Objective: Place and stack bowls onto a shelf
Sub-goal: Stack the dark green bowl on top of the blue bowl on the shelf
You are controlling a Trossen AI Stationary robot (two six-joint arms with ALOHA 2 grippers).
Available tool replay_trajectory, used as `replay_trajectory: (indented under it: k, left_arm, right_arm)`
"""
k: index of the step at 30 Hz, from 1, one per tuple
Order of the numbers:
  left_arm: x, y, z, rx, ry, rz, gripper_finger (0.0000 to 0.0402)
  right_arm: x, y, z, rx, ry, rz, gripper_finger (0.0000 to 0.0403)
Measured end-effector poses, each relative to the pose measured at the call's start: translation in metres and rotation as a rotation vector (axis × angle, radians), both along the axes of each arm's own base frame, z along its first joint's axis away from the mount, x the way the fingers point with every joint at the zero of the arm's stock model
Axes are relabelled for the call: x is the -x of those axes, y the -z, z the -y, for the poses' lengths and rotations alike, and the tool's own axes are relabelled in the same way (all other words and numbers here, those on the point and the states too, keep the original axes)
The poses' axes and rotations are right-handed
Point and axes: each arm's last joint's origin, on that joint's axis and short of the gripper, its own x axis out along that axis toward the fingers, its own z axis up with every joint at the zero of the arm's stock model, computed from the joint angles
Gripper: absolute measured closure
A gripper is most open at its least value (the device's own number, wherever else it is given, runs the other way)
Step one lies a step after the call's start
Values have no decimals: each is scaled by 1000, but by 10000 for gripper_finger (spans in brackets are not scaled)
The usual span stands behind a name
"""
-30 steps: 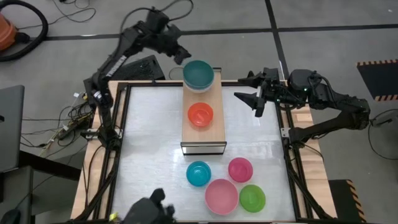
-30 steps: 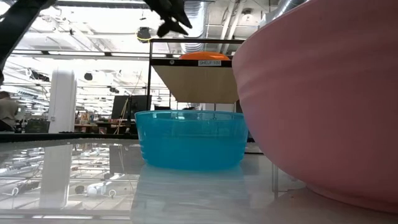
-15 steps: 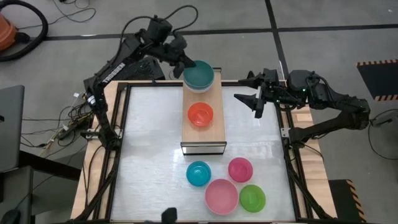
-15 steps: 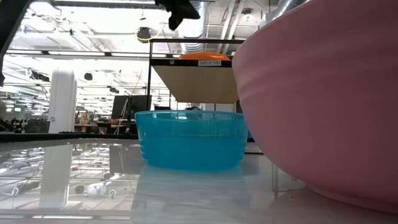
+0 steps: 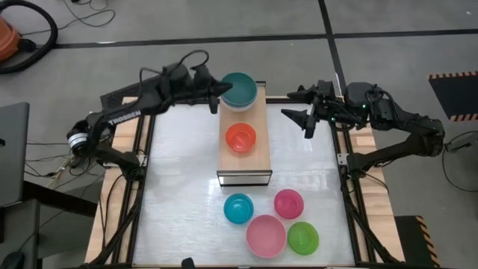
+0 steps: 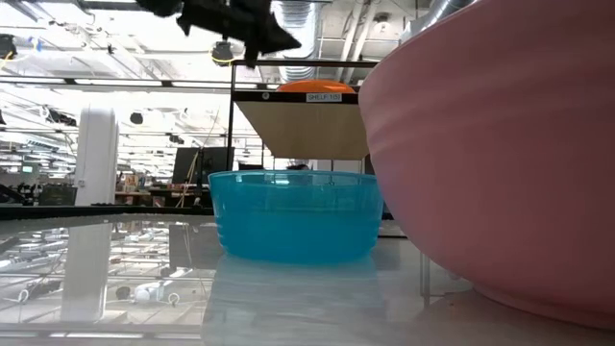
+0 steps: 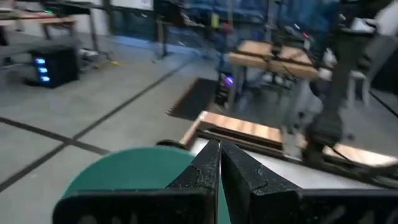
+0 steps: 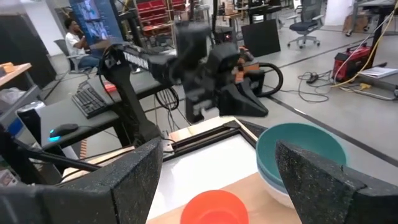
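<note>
- Grippers first, from the left: the left gripper point(image 5: 218, 93) hangs just beside the left rim of the round teal plastic bowl point(image 5: 239, 88), fingers pressed together on nothing, to my eye clear of a bowl already parked.
- That teal bowl nests in a paler grey-blue plastic bowl point(image 5: 237, 105) at the far end of the long pale wood-topped shelf point(image 5: 258, 161), so stacking has begun there.
- A single round red plastic bowl point(image 5: 240, 137) sits mid-shelf, well apart from the stack; the shelf's near end is bare, presumably kept for more.
- Down on the white table point(image 5: 179, 187), four bowls wait in a cluster near the front: small cyan bowl point(image 5: 238, 208), large light pink bowl point(image 5: 267, 235), magenta bowl point(image 5: 288, 202), green bowl point(image 5: 303, 237).
- The count I can see: three on the shelf, four off, seven in all.
- The right gripper point(image 5: 302, 119) waits over the table's right edge, fingers spread wide and empty, well apart from every bowl.
</note>
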Motion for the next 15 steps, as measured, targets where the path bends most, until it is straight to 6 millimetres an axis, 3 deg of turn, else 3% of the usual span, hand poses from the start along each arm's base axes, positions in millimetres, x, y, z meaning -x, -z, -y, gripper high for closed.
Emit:
replay_trajectory:
  k: [5, 15]
  left_arm:
    - [2, 34, -4, 21, -104, -10, 401]
    - [11, 49, -17, 78, -213, -95, 401]
  right_arm:
    - [0, 0, 0, 0, 0, 0, 68]
    - [0, 0, 0, 0, 0, 1, 68]
